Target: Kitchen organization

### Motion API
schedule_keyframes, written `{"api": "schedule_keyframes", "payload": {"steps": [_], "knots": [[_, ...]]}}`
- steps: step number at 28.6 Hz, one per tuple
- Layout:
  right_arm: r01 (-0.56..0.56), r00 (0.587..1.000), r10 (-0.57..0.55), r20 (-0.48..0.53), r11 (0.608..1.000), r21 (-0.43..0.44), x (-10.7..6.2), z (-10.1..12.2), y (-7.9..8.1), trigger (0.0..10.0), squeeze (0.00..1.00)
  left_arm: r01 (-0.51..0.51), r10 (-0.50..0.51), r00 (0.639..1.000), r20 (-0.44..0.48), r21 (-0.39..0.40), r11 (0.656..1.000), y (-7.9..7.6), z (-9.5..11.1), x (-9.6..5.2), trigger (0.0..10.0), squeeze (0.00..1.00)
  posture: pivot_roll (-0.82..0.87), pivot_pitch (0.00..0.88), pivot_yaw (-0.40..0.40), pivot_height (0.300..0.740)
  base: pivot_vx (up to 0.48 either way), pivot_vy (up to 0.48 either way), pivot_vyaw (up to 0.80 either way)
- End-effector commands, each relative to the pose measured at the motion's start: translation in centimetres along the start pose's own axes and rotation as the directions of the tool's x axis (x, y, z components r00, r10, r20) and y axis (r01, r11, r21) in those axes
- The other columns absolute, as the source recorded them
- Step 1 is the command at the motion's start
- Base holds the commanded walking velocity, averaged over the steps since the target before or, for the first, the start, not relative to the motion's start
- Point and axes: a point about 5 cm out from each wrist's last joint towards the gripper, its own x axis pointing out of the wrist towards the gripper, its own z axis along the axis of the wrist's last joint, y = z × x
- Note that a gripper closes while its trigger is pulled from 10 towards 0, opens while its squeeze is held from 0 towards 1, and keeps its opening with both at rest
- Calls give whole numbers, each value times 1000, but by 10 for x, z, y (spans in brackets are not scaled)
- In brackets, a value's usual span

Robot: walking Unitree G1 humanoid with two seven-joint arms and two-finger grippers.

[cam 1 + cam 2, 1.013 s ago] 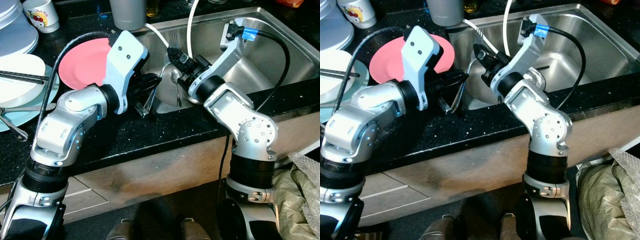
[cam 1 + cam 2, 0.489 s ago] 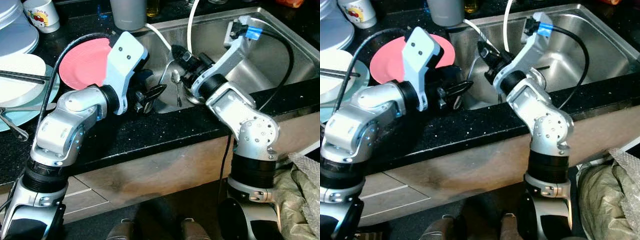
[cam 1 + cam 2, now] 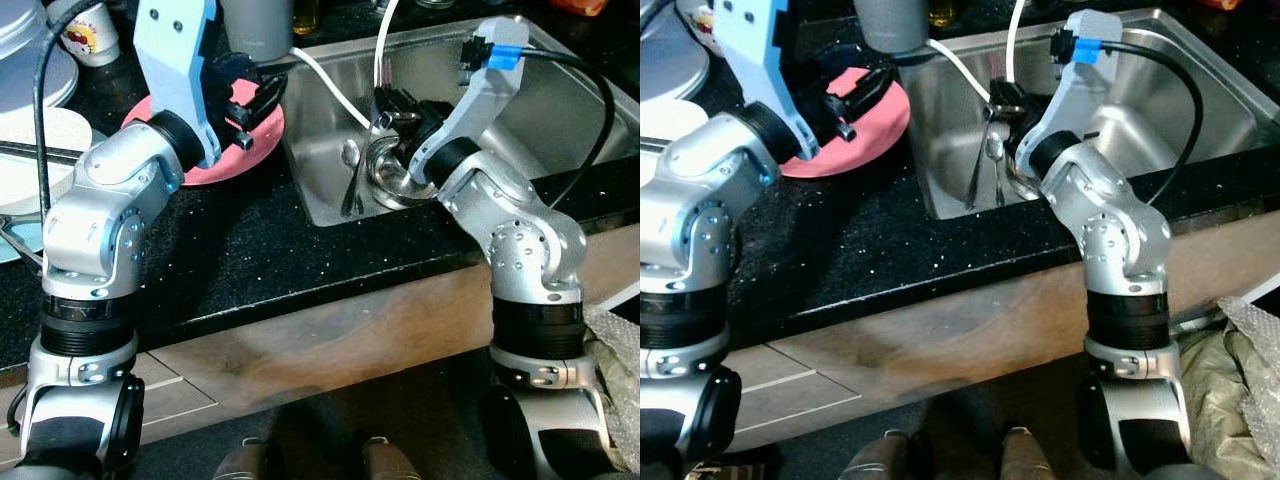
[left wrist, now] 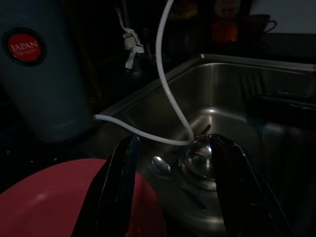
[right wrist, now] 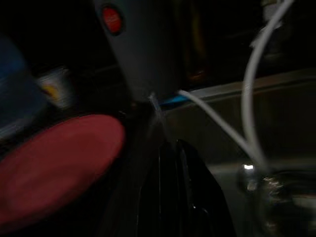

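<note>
Left wrist view: two black fingers [image 4: 121, 182] spread wide with nothing between them, looking past the pink plate [image 4: 59, 207] toward the sink [image 4: 266, 98]. It also picks up a grey canister [image 4: 39, 69] with a red round label, a white cable [image 4: 165, 74] looping down, and a spoon [image 4: 163, 165] beside a small metal bowl [image 4: 200, 158] on the sink floor.

Right wrist view, dark and blurred: the right gripper's fingers [image 5: 173, 197] lie pressed together; a thin pale sliver rises from their tip, the blurred end of a fork they hold.

Left eye view gives the layout. Left gripper [image 3: 250, 105] hovers over the plate, which lies on the black counter [image 3: 250, 260] just beside the sink's left rim. Right gripper [image 3: 395, 105] reaches into the left end of the sink, just above the bowl. Spoon lies on the basin floor; the second long utensil [image 3: 975, 170] is a fork held in the right gripper.

Counter front of the sink is bare black stone. Far left of the counter is crowded: stacked white plates [image 3: 30, 150], a printed mug [image 3: 85, 25]. A crumpled plastic bag [image 3: 610, 370] sits low to the right of the robot.
</note>
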Motion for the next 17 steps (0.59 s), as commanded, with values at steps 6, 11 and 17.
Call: {"api": "schedule_keyframes", "payload": {"steps": [6, 11, 17], "knots": [[106, 994, -103, 41, 990, -87, 10, -15, -26, 0, 0, 116, -102, 983, -152, 84, 990, -15, -20, -3, 10000, 0, 41, 214, 41, 740, 0, 0, 0], [162, 983, -156, 91, 985, -60, 15, -14, -43, 0, 0, 130, -111, 974, -200, 84, 988, -17, -30, -4, 10000, 0, 42, 216, 42, 740, 0, 0, 0], [152, 983, -148, 105, 988, -27, 24, -20, -51, 0, 0, 145, -120, 963, -243, 87, 986, -18, -38, -5, 10000, 0, 44, 217, 42, 740, 0, 0, 0]]}}
